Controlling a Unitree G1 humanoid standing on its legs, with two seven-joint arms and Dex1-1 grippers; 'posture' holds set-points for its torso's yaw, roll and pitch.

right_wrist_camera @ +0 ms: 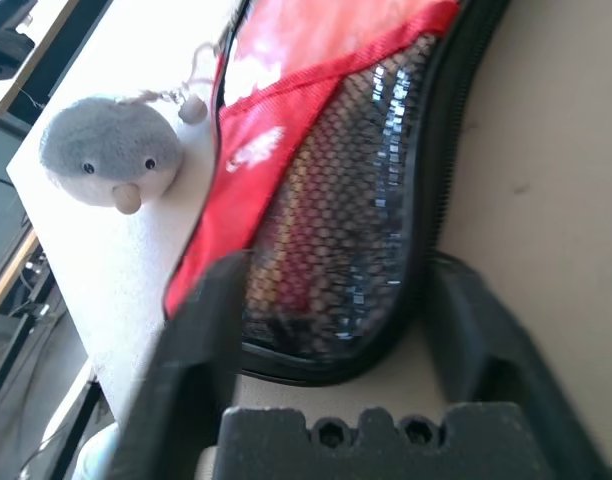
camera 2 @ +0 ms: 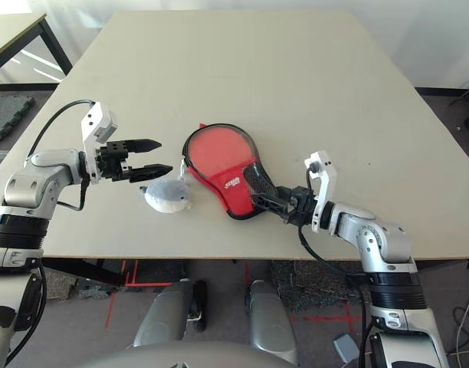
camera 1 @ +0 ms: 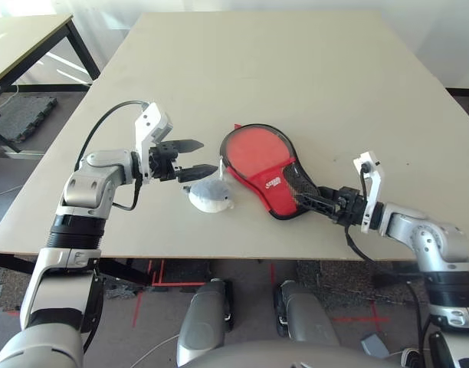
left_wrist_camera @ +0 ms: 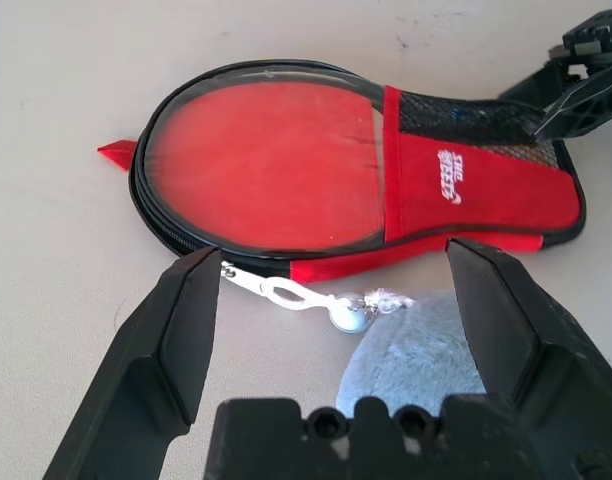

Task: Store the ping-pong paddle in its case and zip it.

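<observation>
Paddle in its case, a pincer at each end

The table (camera 1: pixel 296 69) bears the case (camera 1: pixel 284 184), its narrow end between the right gripper (camera 1: pixel 305 203)'s parted fingers; the ping-pong paddle (camera 1: pixel 250 153) lies inside. The left gripper (camera 1: pixel 206 157), spread wide, hovers just above the grey pouch (camera 1: pixel 210 196).

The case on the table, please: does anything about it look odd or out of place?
A grey plush pouch with a little face hangs by a cord from the zip pull of the case, lying beside it. The case's narrow end sits near the table's front edge, between the right gripper's fingers.
</observation>
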